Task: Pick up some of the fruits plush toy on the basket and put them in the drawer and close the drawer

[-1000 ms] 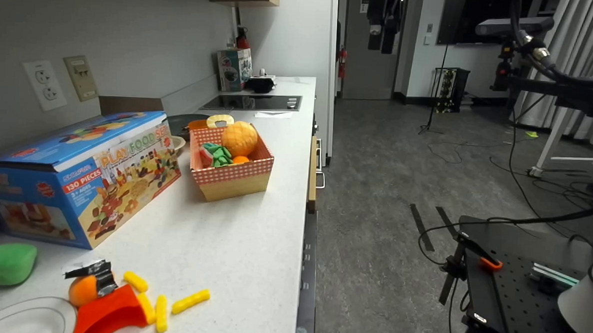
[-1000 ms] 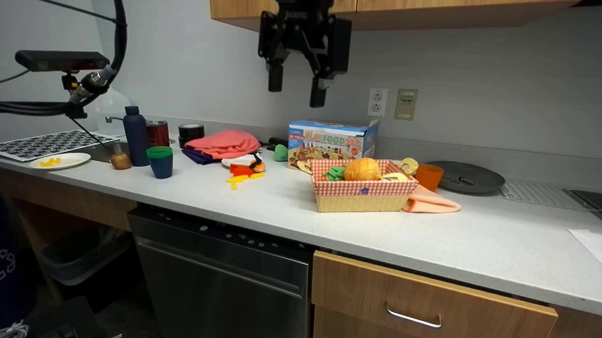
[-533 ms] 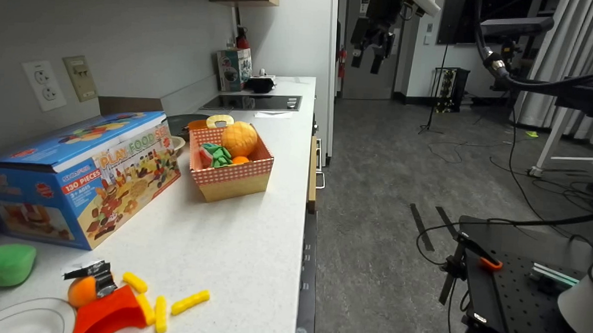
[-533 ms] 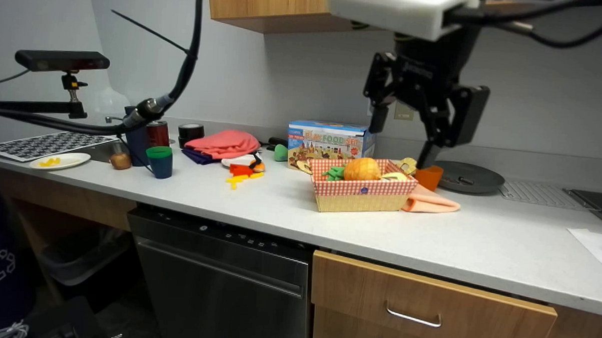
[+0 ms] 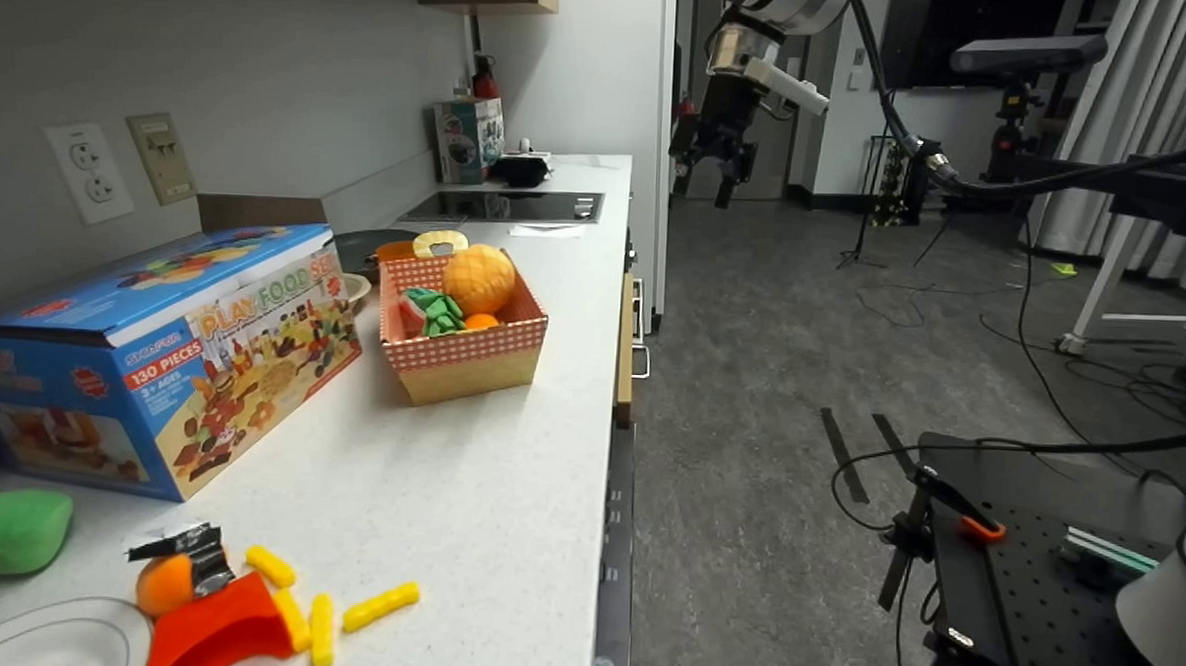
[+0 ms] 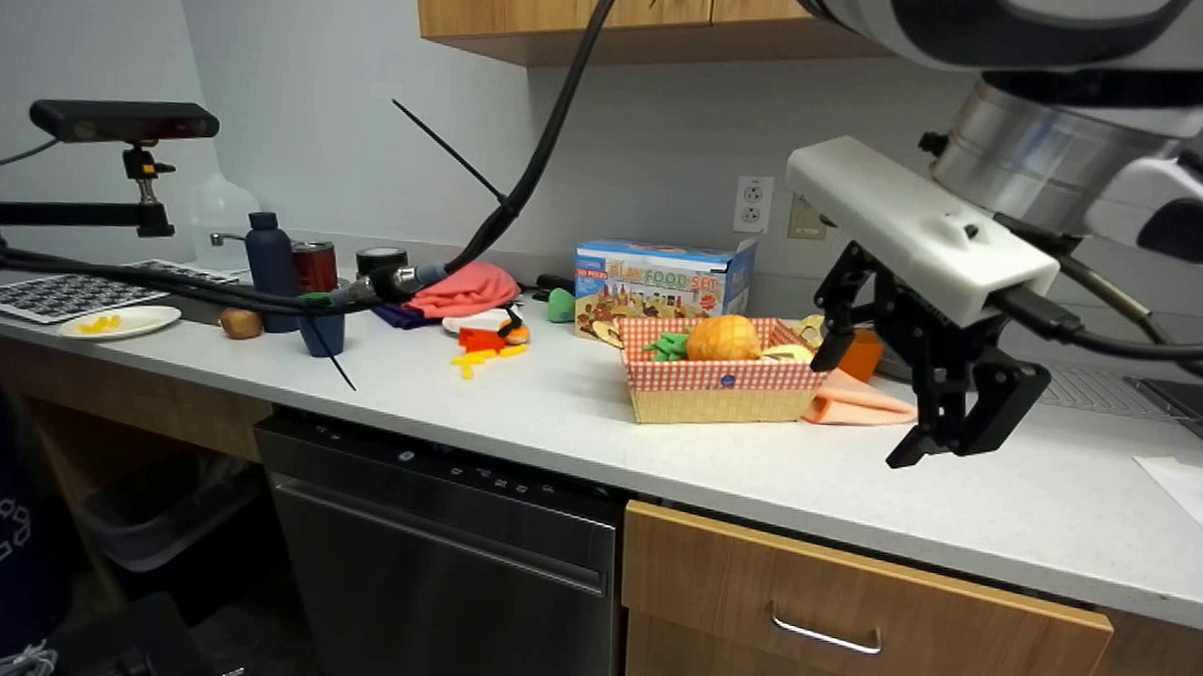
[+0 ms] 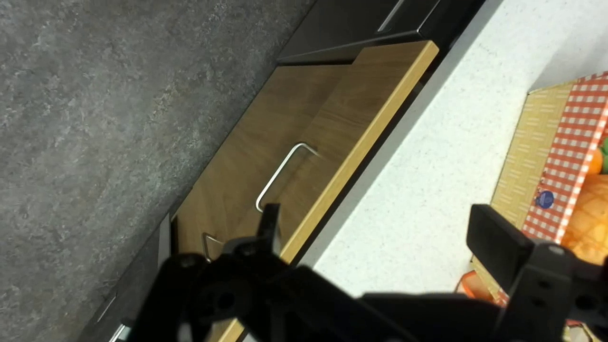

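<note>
In an exterior view the claw (image 5: 702,188) sits lower and further left than a second ago, well apart from the fruit toys (image 5: 479,280) in the basket (image 5: 471,371) on the bench (image 5: 492,479). In an exterior view it's now right of the basket, toward the drawer (image 6: 853,597), which stands slightly out. Wrist view: fingers (image 7: 498,244) spread, nothing held, handle (image 7: 276,175) in sight; my guess, pull drawer first, fruit after.
</note>
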